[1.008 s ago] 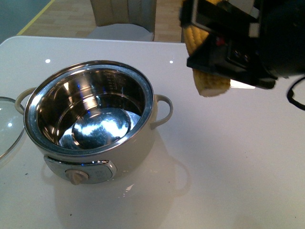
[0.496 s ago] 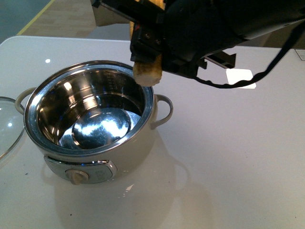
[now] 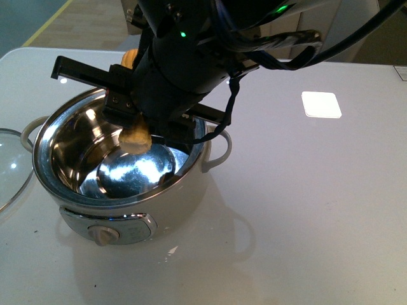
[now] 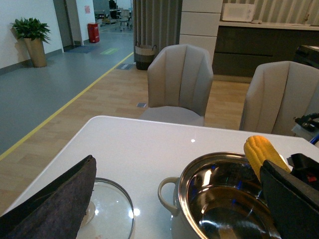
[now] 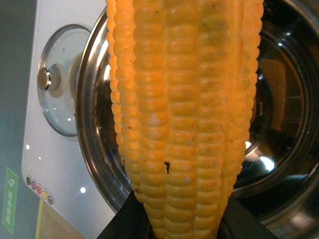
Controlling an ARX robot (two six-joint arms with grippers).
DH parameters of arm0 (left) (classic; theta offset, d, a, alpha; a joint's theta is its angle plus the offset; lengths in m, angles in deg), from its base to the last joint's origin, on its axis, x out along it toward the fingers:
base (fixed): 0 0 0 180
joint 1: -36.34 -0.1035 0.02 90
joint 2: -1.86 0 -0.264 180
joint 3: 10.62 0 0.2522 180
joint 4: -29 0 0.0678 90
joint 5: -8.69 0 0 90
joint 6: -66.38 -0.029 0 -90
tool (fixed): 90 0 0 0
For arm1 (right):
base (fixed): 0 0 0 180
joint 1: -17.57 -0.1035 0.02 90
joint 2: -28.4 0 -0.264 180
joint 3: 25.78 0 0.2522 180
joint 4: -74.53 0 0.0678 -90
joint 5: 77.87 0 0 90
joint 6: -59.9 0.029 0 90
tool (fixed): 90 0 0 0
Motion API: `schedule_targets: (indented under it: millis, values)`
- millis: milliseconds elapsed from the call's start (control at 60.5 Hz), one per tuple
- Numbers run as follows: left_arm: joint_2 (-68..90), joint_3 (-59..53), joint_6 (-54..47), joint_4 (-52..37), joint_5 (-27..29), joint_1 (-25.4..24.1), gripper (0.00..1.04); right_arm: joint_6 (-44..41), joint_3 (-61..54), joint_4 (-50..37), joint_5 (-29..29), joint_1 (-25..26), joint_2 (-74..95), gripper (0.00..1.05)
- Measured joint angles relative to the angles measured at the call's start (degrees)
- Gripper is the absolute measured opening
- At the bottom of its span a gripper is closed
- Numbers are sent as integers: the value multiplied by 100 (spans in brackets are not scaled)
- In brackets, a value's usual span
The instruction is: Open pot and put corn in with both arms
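Note:
The cream-white pot (image 3: 186, 202) stands uncovered on the table, its steel bowl (image 5: 281, 124) bare inside. My right gripper (image 3: 141, 121) is shut on the yellow corn (image 3: 135, 138), which hangs steeply over the bowl with its cut end below the rim. From the right wrist the corn (image 5: 184, 114) fills the view, and black fingers (image 5: 124, 224) pinch it around its middle. My left gripper (image 4: 174, 214) hovers open beside the pot (image 4: 172, 191), with dark pads (image 4: 55, 204) spread wide. The corn (image 4: 261, 152) leans over the pot's far rim.
The glass lid (image 3: 9, 166) lies flat on the white table (image 3: 305, 203) to the pot's left, also in the left wrist view as the lid (image 4: 112, 204). Two grey chairs (image 4: 182, 74) stand beyond the table's far edge.
My right arm has swung left and down with the corn, from above the table right of the pot to over the bowl. The corn's end now dips inside the rim.

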Motion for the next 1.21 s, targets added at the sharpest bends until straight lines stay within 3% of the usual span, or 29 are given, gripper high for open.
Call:
schedule_targets:
  millis: [380, 644, 727, 859, 1206]
  values:
    - [0, 0, 0, 0, 0, 0, 98, -24, 527, 424, 229, -11, 531, 17]
    - [0, 0, 0, 0, 0, 0, 98, -24, 365, 317, 271, -33, 507, 57]
    - [0, 2, 0, 0, 0, 0, 98, 28, 68, 162, 264, -7, 332, 76]
    - [0, 0, 0, 0, 0, 0, 98, 116, -251, -26, 223, 87, -98, 96]
    - [0, 0, 0, 0, 0, 0, 98, -46, -1637, -382, 566, 457, -2190, 96]
